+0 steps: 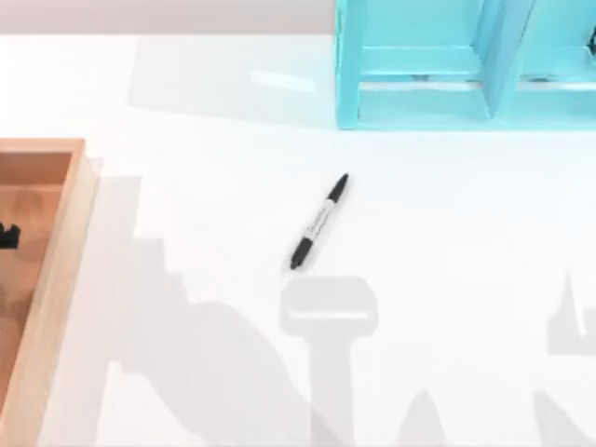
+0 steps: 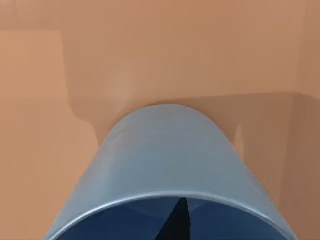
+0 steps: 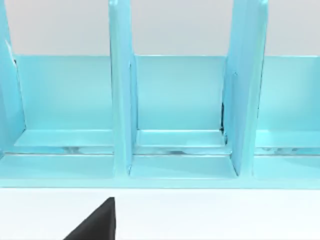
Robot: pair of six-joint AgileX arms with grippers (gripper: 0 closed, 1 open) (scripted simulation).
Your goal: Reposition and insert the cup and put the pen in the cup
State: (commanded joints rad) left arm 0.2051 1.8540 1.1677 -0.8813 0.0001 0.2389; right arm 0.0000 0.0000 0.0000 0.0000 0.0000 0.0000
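Observation:
The blue cup [image 2: 167,155] stands upright on the floor of the wooden tray [image 2: 40,100], its open mouth turned toward the left wrist camera. A dark part of my left gripper [image 2: 175,222] reaches into that mouth; the same gripper [image 1: 7,235] peeks in at the top view's left edge, over the tray [image 1: 70,223]. The black-capped pen [image 1: 319,222] lies slanted on the white table near the middle, apart from both arms. My right gripper [image 3: 95,225] hovers over the table in front of the cyan shelf [image 3: 175,145], holding nothing visible.
The cyan shelf [image 1: 419,98] with upright dividers stands at the back right of the table. The wooden tray has a raised rim along its right side. Arm shadows fall across the white table's front half.

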